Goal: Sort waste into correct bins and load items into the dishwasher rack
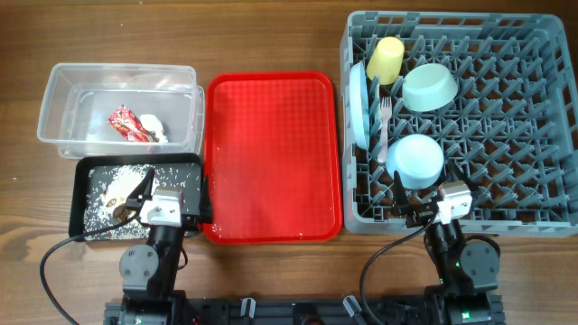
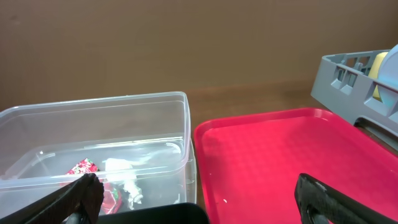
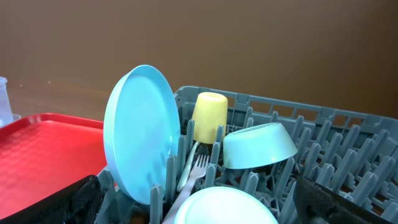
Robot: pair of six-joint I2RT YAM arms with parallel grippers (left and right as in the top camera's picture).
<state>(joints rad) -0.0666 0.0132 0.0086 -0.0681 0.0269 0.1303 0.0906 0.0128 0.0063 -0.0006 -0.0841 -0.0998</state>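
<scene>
Seemingly done; left gripper (image 1: 134,196) and right gripper (image 1: 435,188) gaped empty, needing only to avoid nudging the dishwasher rack (image 1: 506,223).

Rack (image 1: 452,20) ahead of right pincer (image 1: 432,191) was grey, peg-gridded, plate (image 3: 140,130) and small bowl (image 1: 415,161) light blue, cup (image 1: 389,56) yellow, larger bowl (image 1: 429,87) pale green, fork (image 1: 384,122) white, serving tray (image 1: 271,162) red, wrapper (image 1: 126,125) red-printed, tissue (image 1: 155,126) white, rice (image 1: 101,176) white in black tray (image 1: 78,203).

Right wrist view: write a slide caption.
Light blue plate upright in grey rack beside yellow cup, green bowl, white fork.
</scene>
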